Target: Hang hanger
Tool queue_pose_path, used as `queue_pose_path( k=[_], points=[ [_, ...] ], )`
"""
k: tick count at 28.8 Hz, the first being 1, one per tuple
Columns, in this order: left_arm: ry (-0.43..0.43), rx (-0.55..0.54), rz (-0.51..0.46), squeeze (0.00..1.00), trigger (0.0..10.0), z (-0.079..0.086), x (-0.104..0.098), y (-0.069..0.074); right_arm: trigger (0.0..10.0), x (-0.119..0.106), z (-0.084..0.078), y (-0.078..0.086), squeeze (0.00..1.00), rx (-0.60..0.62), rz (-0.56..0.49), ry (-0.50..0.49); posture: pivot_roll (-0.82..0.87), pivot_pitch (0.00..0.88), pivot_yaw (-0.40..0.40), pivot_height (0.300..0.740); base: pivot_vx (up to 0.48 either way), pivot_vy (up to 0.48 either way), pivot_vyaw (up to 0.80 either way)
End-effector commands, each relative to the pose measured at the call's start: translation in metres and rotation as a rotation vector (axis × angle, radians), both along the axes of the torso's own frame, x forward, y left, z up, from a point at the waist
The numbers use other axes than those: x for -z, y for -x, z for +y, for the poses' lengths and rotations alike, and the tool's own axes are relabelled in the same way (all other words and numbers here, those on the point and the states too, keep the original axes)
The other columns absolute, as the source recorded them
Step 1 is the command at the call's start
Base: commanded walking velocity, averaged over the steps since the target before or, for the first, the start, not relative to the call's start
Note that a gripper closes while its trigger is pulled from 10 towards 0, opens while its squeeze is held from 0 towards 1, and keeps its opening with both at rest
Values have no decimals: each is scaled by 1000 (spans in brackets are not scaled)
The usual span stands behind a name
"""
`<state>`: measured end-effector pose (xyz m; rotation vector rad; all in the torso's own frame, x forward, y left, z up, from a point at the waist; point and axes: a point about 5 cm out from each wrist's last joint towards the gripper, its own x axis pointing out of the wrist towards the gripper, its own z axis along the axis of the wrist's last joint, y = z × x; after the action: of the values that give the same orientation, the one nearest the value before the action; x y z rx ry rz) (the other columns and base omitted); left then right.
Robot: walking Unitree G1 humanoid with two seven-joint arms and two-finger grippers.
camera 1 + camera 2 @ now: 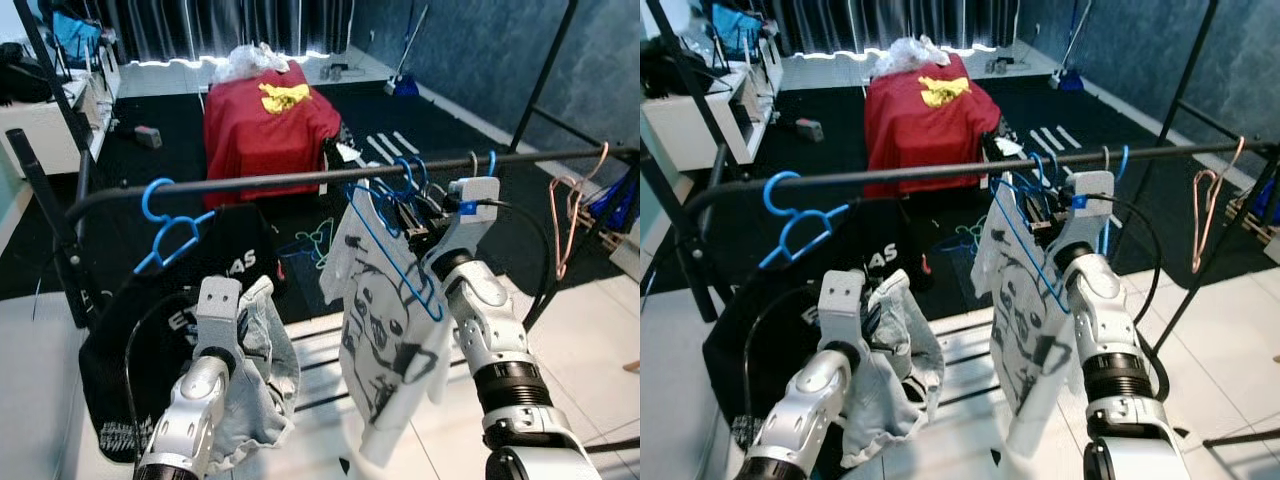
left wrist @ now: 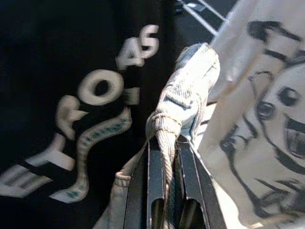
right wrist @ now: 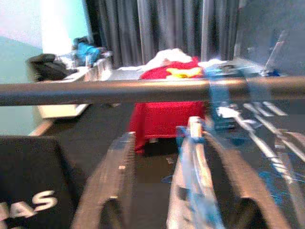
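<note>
Hanger: blue hanger w/ white printed shirt sits between your right gripper's open fingers, just under the rail; hook looks at or just over the bar, can't confirm it's seated.
R grip: fingers look wide open round the hanger neck, high up near the hook. Wrist view blurred.
L grip: left gripper pinched shut on grey cloth, held low, prob to keep it off the white shirt.
Neighbours: black shirt on its own blue hanger hangs well to the left; pink hanger far right. Gap between them is your slot.
Next: I'd say check hook seats before you back away.
</note>
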<state>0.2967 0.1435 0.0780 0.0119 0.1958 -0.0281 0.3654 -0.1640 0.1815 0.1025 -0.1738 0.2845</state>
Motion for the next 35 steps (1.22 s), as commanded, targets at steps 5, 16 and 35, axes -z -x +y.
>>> queue_pose_path(
  k=[5,16,35],
  points=[
    [-10,5,-13,0,10000,0,-4,-1,10000,2,-7,-1,686,22,39,31,9,0,-47,740,301,0,0],
    [-13,18,-4,0,10000,-2,-2,0,10000,5,-5,0,0,41,50,70,10,0,-42,740,0,0,0],
    [-25,35,4,0,10000,-2,-1,3,10000,45,1,47,0,139,4,237,7,0,-29,740,0,0,0]
  ],
)
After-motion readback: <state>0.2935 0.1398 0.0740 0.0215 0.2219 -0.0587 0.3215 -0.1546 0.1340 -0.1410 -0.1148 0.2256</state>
